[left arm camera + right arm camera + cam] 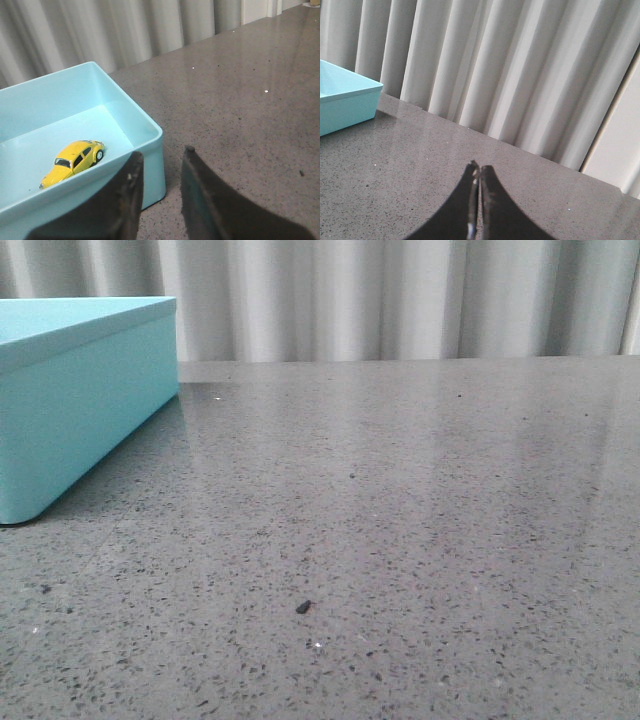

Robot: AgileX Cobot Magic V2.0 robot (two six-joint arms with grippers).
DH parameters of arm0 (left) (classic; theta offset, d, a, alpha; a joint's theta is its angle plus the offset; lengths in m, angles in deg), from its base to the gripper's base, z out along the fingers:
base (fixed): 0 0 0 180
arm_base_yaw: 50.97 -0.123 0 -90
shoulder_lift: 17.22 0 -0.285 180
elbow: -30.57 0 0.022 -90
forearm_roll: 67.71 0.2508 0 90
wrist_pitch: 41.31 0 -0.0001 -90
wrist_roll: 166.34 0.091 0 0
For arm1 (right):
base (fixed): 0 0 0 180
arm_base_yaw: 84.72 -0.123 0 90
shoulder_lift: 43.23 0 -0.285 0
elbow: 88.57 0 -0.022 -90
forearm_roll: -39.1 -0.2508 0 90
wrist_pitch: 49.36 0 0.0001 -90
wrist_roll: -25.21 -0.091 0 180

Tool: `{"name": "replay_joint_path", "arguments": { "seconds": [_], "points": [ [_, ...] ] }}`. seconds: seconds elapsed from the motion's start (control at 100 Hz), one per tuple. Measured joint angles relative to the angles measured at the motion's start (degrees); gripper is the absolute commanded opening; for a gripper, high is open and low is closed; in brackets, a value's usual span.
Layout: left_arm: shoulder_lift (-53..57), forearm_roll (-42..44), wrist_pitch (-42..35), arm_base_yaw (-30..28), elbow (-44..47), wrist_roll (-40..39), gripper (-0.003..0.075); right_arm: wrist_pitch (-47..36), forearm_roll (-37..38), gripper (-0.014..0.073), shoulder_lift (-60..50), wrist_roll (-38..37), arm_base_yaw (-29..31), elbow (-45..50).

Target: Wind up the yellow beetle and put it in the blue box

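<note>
No legible text, label, brand, number or sign appears in any view (the box [150,150], the beetle [73,162] and the table [400,540] all carry plain, unmarked surfaces).

Beyond my dark left end effector [160,160] sits a glossy yellow beetle [73,162] with dark windows inside the turquoise blue box [150,165]; my worktop [400,540] is grey, black-speckled.

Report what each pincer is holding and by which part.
Nothing: left pincer open, empty; right pincer shut on nothing. Yellow beetle lies in the blue box.
</note>
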Motion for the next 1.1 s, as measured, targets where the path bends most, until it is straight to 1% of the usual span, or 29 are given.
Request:
{"name": "replay_joint_path", "arguments": {
  "seconds": [0.05, 0.11, 0.2, 0.24, 0.36, 0.46, 0.57, 0.66, 0.79, 0.95, 1.1],
  "points": [
    [0.6, -1.5, -1.9, 0.0, 0.4, 0.0, 0.0039, 0.0, -0.3, -0.0041, 0.0, 0.0, 0.0, 0.3],
    [1.5, -4.0, -6.0, 0.0, 0.9, 0.0, -0.0023, 0.2, -1.1, -0.0041, 0.0, -0.4, 0.0, 0.7],
    [3.5, -6.3, -11.5, 0.0, 1.3, 0.0, -0.0021, 0.9, -4.0, -0.0041, 0.0, -0.7, 0.0, 2.0],
    [4.4, -6.4, -12.7, 0.0, 1.3, 0.0, -0.0021, 0.9, -5.4, -0.0041, 0.0, -0.7, 0.0, 3.1],
    [5.8, -5.3, -14.8, 0.0, 2.3, 0.0, -0.0021, -3.5, -8.4, -0.0041, 0.0, -0.8, 0.0, 7.4],
    [6.0, -5.1, -17.6, 0.0, 6.1, 0.0, -0.0021, -8.3, -8.9, -0.0041, 0.0, -0.8, 0.0, 11.1],
    [6.0, -5.1, -20.7, 0.0, 11.4, 0.0, -0.0021, -10.6, -9.2, -0.0041, 0.0, -0.8, 0.0, 14.7],
    [6.0, -5.1, -21.5, 0.0, 14.4, 0.0, -0.0021, -11.0, -9.2, -0.0041, 0.0, -0.8, 0.0, 16.8],
    [6.0, -5.1, -22.1, 0.0, 16.8, 0.0, -0.0021, -13.7, -9.3, -0.0041, 0.0, -0.8, 0.0, 19.3],
    [6.0, -5.4, -22.8, 0.1, 17.5, -0.1, -0.0021, -17.5, -9.4, -0.0041, 0.0, -0.9, 0.0, 20.7],
    [6.0, -8.4, -23.1, 0.1, 17.5, -0.1, -0.0021, -18.9, -9.4, -0.0041, 0.0, -0.9, 0.0, 20.7]
  ]
}}
